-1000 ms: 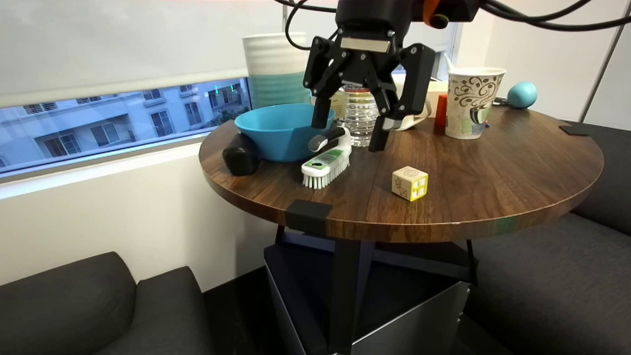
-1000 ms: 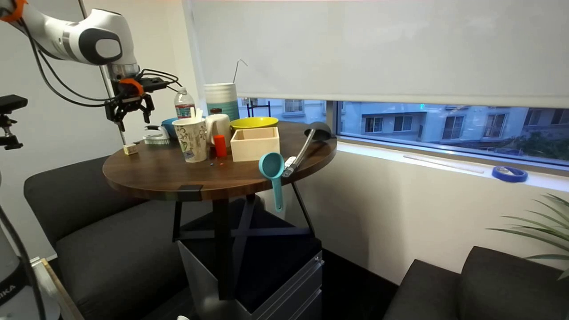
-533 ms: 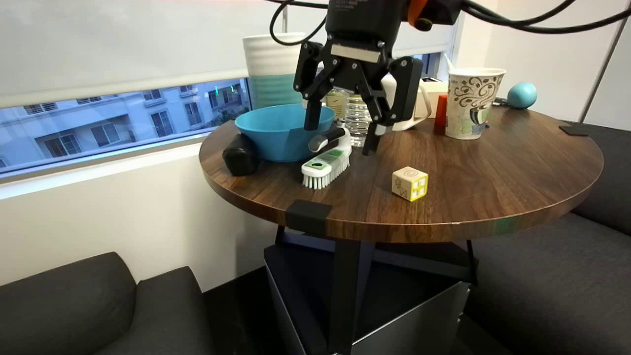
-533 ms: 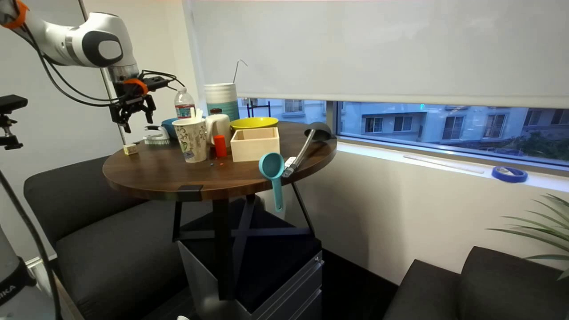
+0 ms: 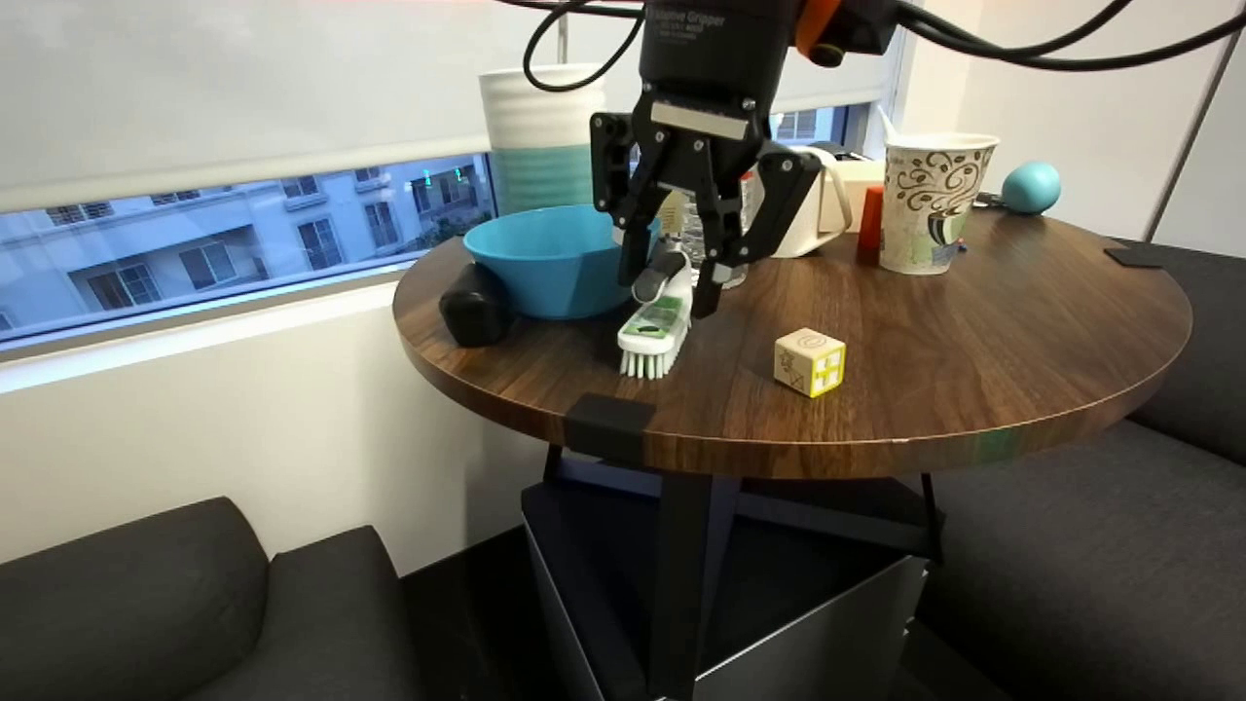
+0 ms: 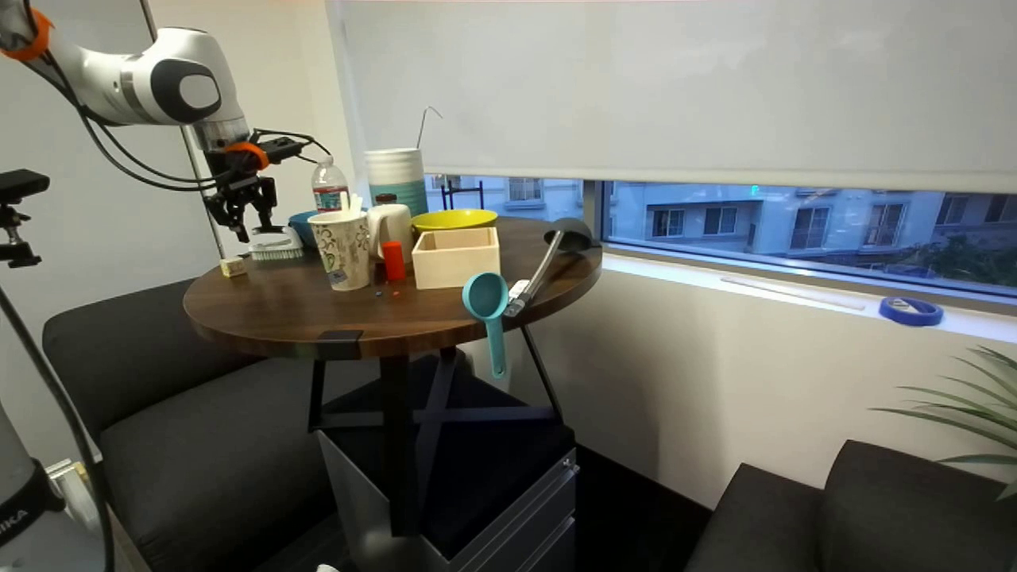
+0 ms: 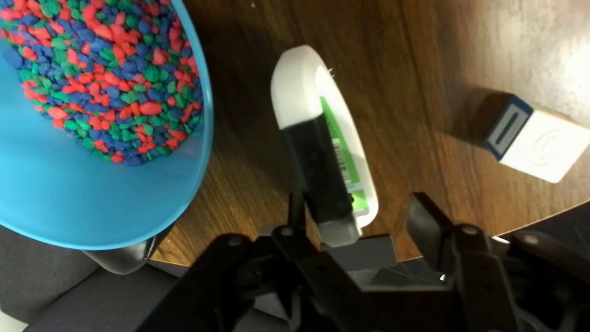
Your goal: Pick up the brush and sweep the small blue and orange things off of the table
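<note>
The white brush, with its dark-topped handle and green label, rests bristles down on the round brown table. My gripper is low around the brush's handle, jaws part-way open. In the wrist view the left finger lies against or very close to the black handle, while a clear gap separates the right finger from it. A tiny blue thing and a tiny orange thing lie on the tabletop in front of the paper cup, far from the gripper.
A blue bowl of coloured pebbles stands close beside the brush, with a black object near it. A wooden letter block sits on the other side. Paper cup, red cylinder, mug, bottle and wooden box crowd further off.
My gripper has come down around the brush handle, and its jaws have narrowed. The brush has turned a little and shifted slightly away from the bowl.
</note>
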Controlling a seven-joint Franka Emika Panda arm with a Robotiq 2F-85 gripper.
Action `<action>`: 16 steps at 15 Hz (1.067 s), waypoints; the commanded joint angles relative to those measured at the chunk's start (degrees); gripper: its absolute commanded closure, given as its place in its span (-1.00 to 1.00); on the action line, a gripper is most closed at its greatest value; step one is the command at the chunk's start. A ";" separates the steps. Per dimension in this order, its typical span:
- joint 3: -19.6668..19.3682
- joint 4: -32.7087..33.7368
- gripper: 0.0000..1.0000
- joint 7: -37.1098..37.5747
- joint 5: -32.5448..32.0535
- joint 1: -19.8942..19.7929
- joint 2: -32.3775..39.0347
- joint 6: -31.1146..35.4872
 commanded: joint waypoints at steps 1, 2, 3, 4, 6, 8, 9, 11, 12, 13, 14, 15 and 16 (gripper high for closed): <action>0.94 1.08 0.41 -0.62 -1.56 -1.25 0.70 0.64; 0.87 1.02 0.53 -0.53 -1.70 -1.38 0.48 0.65; 0.83 0.98 0.65 -0.43 -1.90 -1.51 0.36 0.67; 0.77 0.94 0.81 -0.49 -1.88 -1.62 0.27 0.70; 0.73 0.95 0.93 -0.43 -1.95 -1.90 0.22 0.62; 0.70 0.98 0.89 -0.42 -1.51 -2.02 0.12 0.42; 0.70 1.08 0.89 -0.24 -1.56 -2.11 -0.28 -0.19; 0.64 1.56 0.89 0.28 -1.88 -2.33 -2.02 -2.14; 0.57 1.81 0.89 0.69 -2.09 -2.49 -3.31 -3.43; 0.51 2.13 0.89 1.57 -2.59 -2.78 -4.75 -5.09; 0.31 2.63 0.89 2.16 -2.39 -2.94 -6.33 -7.05; 0.07 3.00 0.89 3.21 -2.06 -3.19 -8.09 -9.48; -0.13 3.62 0.89 4.63 -2.15 -3.56 -9.57 -11.75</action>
